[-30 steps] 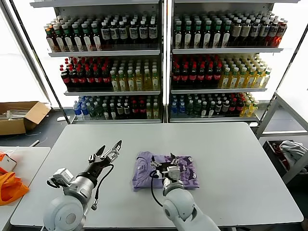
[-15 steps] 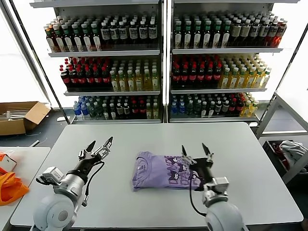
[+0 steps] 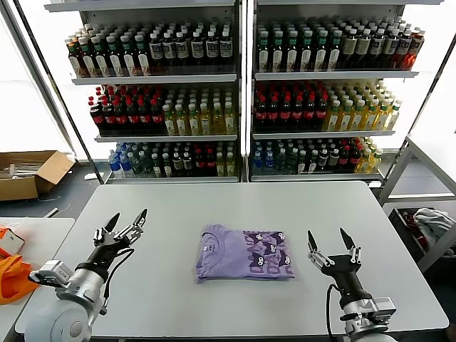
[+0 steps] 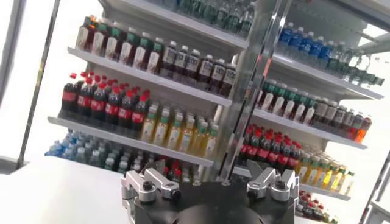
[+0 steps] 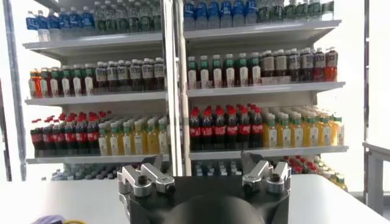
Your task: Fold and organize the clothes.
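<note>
Nearest the robot, the left claw (image 3: pixel 127 222) hangs over the bare left part of the surface (image 3: pixel 178 199), its prongs spread wide and holding nothing. The right claw (image 3: pixel 333 244) is likewise splayed fully open and empty, over the right side of the surface. Both sit well apart from the cloth.

Between them, in the middle of the surface, lies the lavender T-shirt (image 3: pixel 244 254), already folded into a flat rectangle with the dark print facing up on its right half and the collar toward its left. It looks like a single shirt, though a second layer under it cannot be ruled out from here.

The fold seems finished, so the step in hand is drawing both open arms back, leaving the bundle where it lies. Should the bundle need moving later, come in low from both short edges, pinch through all layers at once, and lift evenly so the fold does not slump open.

Behind the surface stand shelves of bottles (image 3: pixel 164 107).
</note>
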Available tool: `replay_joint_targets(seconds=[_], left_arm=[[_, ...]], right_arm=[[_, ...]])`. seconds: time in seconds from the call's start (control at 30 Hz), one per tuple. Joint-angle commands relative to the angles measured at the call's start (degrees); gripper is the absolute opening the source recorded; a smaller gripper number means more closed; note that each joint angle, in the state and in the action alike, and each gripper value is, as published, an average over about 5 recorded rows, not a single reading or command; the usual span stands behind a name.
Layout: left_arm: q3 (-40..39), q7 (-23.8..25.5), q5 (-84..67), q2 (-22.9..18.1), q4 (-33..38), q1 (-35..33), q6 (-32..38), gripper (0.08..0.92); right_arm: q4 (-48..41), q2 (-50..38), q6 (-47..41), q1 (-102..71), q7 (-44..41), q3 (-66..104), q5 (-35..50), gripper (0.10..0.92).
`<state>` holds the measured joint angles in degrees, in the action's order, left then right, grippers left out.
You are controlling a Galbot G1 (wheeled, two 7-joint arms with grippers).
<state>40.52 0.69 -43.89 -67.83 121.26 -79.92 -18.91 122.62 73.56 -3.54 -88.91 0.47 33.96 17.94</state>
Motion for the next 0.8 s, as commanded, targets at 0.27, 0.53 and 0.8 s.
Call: replay_joint_targets(seconds=[0.27,0.53,0.8], left_arm=[[6.4,6.5,5.7,-3.3,2.8,-7.8,1.3,0.823],[6.5,12.0,12.0,-3.7,2.1,-7.7,2.5,0.823],[6.4,15.3,15.8,-3.9,2.3,-8.9,4.1,0.823]], right_arm=[[2.5,1.1,4.4,-8.2,-5.7,7.0,-1.8,0.823],[3.3,2.1,4.6,-11.2,-6.8,10.0,1.4,0.823],[2.9,2.1,4.4,-11.3,-7.3,10.7,2.0,0.823]])
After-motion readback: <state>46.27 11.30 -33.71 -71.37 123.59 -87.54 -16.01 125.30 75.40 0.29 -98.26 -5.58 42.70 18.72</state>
